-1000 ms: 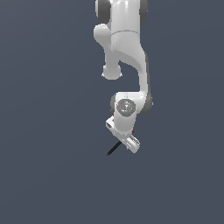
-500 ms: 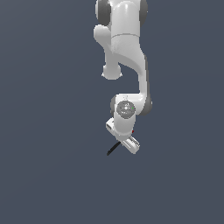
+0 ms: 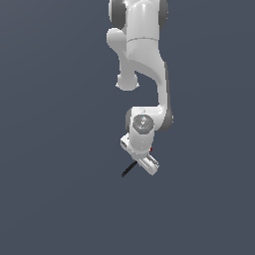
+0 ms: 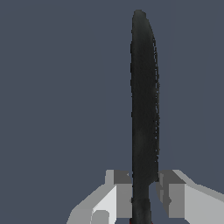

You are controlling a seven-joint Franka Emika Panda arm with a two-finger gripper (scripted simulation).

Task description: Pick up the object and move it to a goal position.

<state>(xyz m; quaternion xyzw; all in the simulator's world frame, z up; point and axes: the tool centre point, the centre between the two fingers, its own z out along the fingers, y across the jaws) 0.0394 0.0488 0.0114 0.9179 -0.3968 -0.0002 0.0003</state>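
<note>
- The arm (image 3: 144, 64) reaches down from the top of the exterior view over a plain dark grey ground.
- The gripper (image 4: 145, 192) is clamped on the knife (image 4: 144, 109); its 2 fingers (image 4: 120, 192) press it from either side.
- In the exterior view the knife's black blade pokes out below the gripper toward that view's left, and a red speck (image 3: 151, 149) shows beside the hand.

A thin knife with a long black blade and some red at the handle. It slants, its black end lowermost, toward the exterior view's left.
</note>
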